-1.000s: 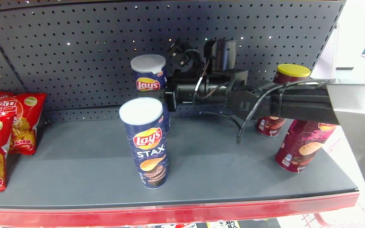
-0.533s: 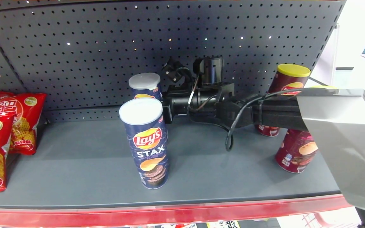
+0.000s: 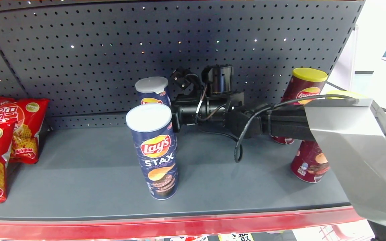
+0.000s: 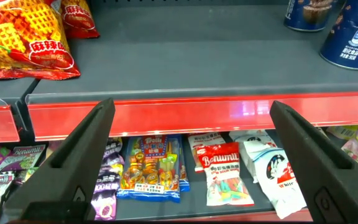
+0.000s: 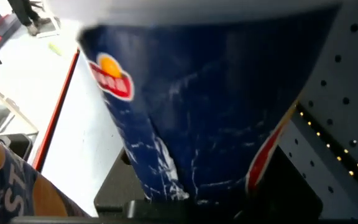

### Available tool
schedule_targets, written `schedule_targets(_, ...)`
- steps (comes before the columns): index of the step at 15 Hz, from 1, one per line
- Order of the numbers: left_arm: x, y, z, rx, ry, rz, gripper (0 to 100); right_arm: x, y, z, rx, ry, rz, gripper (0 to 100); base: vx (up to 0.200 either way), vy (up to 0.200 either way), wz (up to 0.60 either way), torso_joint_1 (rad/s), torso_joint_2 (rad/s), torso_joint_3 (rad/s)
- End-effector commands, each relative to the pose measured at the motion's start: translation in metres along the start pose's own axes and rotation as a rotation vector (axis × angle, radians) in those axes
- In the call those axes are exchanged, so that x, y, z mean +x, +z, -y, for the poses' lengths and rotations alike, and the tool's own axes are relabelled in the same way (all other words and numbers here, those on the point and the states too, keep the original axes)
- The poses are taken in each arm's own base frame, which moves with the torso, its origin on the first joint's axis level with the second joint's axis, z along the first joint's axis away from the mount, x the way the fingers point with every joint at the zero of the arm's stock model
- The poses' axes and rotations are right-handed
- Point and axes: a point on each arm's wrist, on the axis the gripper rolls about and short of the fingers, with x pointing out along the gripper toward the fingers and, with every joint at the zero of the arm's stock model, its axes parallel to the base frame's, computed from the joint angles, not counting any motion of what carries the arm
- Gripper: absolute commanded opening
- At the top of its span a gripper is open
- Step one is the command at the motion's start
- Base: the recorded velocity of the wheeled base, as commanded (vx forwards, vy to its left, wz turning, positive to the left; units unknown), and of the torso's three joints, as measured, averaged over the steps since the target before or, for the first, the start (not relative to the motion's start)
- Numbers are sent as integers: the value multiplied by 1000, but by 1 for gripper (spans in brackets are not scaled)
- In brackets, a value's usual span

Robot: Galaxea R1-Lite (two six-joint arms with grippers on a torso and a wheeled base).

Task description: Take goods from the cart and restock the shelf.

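Right claw [image 3: 175,115] clamped mid-body on tall dark-blue cardboard crisp tube with white lid [image 3: 152,92], at back of grey shelf [image 3: 79,174]. Looks light, stiff, slick, crushable. Left claw [image 4: 191,106] wide open, empty.

Logo lettering stands on the front blue can [image 3: 156,157], rear blue can [image 3: 152,98] and red can [image 3: 302,91]; printed characters cover the red snack bags [image 3: 22,132].

The flat grey metal shelf [image 3: 89,167] with a red front lip bears a tall blue cylindrical chip can [image 3: 156,154], white-lidded. Red snack bags [image 3: 22,134] stand well left of it, two maroon yellow-lidded cans [image 3: 305,85] to its right.
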Motion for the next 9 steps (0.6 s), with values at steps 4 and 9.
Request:
schedule_targets(4,0,0,0,0,0,-1,100,1,-5,1,7,-3,-10,100,0,0,0,0,0,0)
schedule_targets(9,0,0,0,-2,0,-1,100,-1,0,1,3,-8,-4,100,0,0,0,0,0,0)
